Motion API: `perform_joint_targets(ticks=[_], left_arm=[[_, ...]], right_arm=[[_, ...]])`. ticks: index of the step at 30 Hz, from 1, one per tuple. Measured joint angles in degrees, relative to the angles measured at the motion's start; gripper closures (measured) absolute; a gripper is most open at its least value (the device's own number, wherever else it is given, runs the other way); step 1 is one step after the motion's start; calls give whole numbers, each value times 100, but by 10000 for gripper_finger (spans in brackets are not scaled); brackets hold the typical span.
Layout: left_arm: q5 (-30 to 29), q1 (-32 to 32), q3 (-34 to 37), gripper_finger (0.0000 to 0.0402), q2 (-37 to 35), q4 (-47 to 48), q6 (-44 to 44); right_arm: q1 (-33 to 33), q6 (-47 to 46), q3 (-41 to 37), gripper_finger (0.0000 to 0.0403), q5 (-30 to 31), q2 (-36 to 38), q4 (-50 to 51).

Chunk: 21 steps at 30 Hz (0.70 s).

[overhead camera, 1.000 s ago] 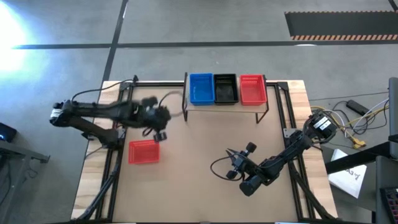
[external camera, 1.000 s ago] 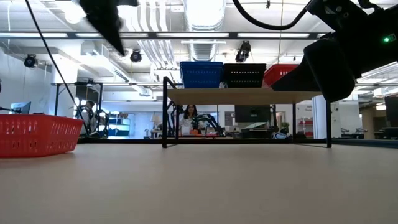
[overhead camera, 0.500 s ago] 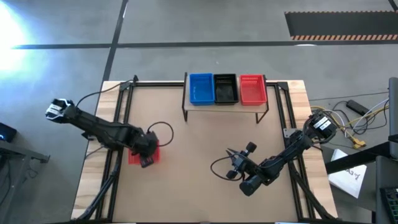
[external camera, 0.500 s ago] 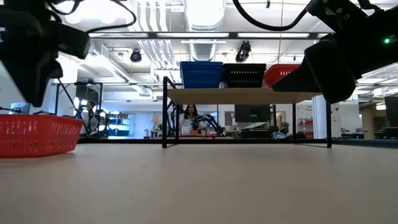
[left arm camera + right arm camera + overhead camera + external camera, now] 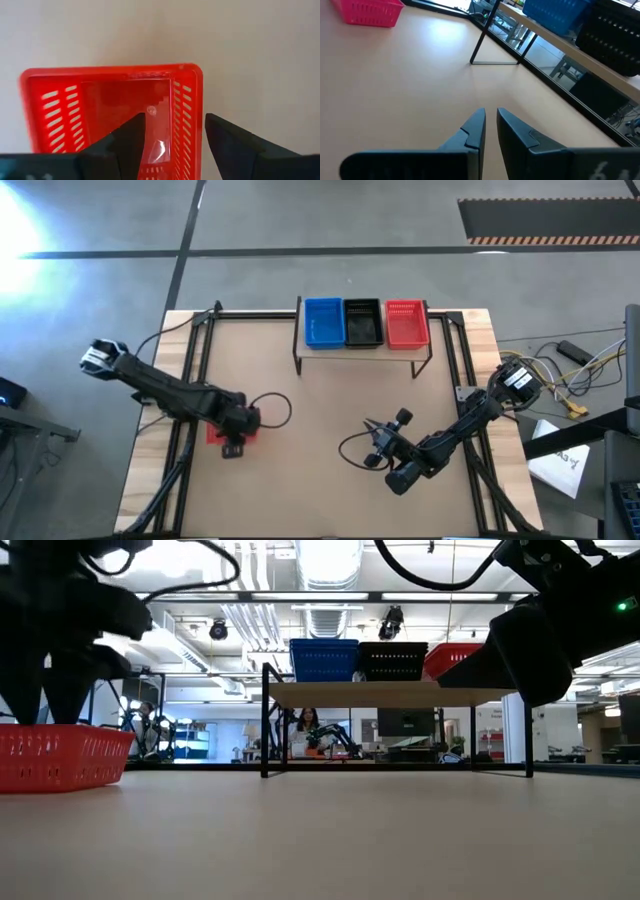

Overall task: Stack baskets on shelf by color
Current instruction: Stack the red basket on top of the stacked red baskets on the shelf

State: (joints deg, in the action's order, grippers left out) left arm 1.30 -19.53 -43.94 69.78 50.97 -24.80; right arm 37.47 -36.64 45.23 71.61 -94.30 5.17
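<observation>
The left gripper (image 5: 173,135) has come down over the red basket (image 5: 112,112), fingers spread across its side wall. The right gripper (image 5: 490,131) waits, fingers almost together, holding nothing.

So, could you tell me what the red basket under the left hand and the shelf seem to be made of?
Red basket: likely moulded plastic, glossy, with slotted mesh walls. Shelf: the top looks like pale wood, on thin black legs, probably metal. The left hand stands open astride the basket's wall.

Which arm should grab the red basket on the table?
Left. Its end effector is open, straddling the red basket's side wall. The right end effector rests far off, across the table.
</observation>
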Motion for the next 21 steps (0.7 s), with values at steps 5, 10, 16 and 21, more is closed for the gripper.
perform_joint_targets(ticks=[5, 10, 16, 21], left_arm=[[9, -10, -17, 249, 584, -83, 7], [-39, -8, -22, 315, 1103, -191, 289], [-188, -8, -327, 395, 1569, -569, 1149], [-232, -10, -947, 397, 2025, -1125, 2574]], right_arm=[[0, 0, -2, 365, 0, 0, 0], [0, 0, -2, 365, 2, 0, 0], [-1, -2, -2, 365, 9, 0, -2], [-2, 1, -2, 365, 21, 0, -15]])
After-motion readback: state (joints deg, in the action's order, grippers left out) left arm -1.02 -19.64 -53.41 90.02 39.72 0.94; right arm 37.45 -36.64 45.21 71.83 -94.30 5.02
